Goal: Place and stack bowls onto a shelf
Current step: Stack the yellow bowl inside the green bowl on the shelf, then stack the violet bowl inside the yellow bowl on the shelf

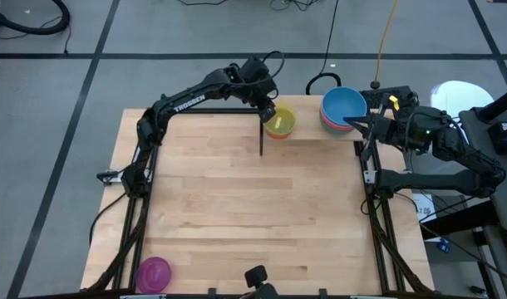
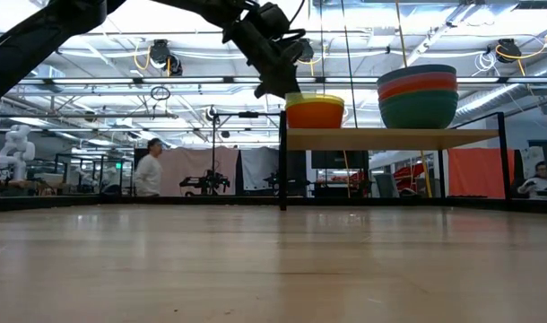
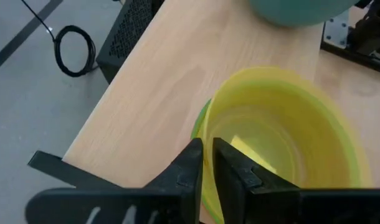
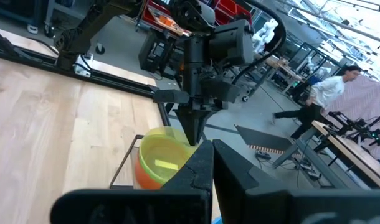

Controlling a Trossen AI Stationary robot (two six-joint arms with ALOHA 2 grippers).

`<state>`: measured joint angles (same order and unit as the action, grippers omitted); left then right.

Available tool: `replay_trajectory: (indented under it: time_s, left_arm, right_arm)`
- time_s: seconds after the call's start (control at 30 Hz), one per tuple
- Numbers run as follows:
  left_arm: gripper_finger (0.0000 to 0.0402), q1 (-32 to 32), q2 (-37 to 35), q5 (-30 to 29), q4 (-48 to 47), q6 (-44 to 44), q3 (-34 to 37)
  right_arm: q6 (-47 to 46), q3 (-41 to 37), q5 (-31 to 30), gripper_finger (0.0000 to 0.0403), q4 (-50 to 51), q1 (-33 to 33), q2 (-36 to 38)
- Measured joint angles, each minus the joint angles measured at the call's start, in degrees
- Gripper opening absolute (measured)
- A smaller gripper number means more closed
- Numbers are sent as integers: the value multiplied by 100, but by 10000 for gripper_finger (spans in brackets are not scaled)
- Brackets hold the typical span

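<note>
Purple bowl waits on the bench, well apart from both arms. Left end effector pinches the yellow bowl rim on the shelf; loosen fully, then lift straight up. Right end effector sits clenched beside the blue-topped stack.

two bowl stacks sit on the shelf at the table's far edge; a lone bowl lies near left.

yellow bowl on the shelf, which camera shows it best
The left wrist view: the yellow bowl fills the picture, inside and rim, with the left gripper at its rim. The high view shows it small from above, the low view only its rim over the orange bowl, the right wrist view partly.
</note>
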<state>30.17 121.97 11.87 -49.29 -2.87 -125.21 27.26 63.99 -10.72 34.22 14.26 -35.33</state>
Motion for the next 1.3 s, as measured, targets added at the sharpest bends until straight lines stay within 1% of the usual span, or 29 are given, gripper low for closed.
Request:
replay_trajectory:
  time_s: [0.23,0.4,0.47,0.53,0.6,0.7,0.83,0.9,1.03,1.1,1.2,1.3]
  left_arm:
    - [64,-8,-13,1,-25,67,-261]
    - [66,-88,-18,14,-100,362,-583]
    - [66,-172,-22,178,-259,410,-696]
    - [66,-301,-22,421,-583,410,-793]
    - [67,-476,-22,541,-878,407,-817]
    - [67,-786,-22,560,-1244,86,-707]
    - [67,-1157,-22,557,-1334,-287,-424]
    - [67,-1293,-22,402,-1317,-391,-299]
    - [67,-1436,-22,-505,-1315,-630,14]
    - [67,-1438,-22,-843,-1276,-648,196]
    - [67,-1392,-22,-1102,-1214,-645,448]
    - [67,-1340,-22,-1178,-950,-630,622]
  right_arm:
    - [-128,0,5,0,4,0,1]
    - [-128,0,15,0,7,0,0]
    - [-128,0,20,0,9,0,0]
    - [-128,0,20,0,10,0,0]
    - [-128,0,22,0,25,0,0]
    - [-123,0,22,0,42,0,0]
    - [-115,0,24,0,42,0,0]
    - [-113,0,24,0,42,-2,0]
    - [-111,0,26,0,42,0,0]
    - [-111,0,26,0,42,0,0]
    - [-111,0,26,0,42,0,0]
    - [-111,0,26,0,39,0,0]
